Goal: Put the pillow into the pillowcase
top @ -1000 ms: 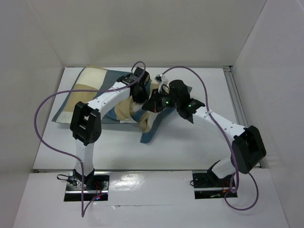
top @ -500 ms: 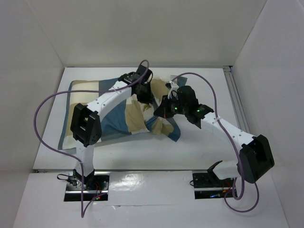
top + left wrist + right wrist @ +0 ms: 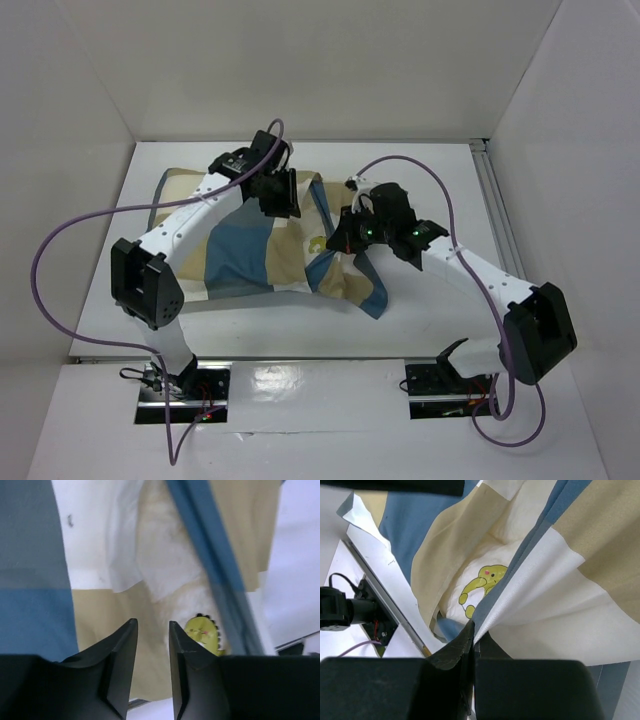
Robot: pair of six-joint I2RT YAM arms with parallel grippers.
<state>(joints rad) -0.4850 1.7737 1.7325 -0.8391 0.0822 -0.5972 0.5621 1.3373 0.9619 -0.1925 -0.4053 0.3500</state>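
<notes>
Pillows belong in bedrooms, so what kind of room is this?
Probably a robot lab test booth, not a bedroom: two white-and-black robot arms with purple cables, bolted to a white table boxed in by plain white panels.

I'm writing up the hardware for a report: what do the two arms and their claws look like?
Both arms, left arm and right arm, have white links with bulky black joint housings. A purple cable loops along each. The left claw and right claw have two matte black angular fingers. Small green lights glow at the right wrist.
</notes>
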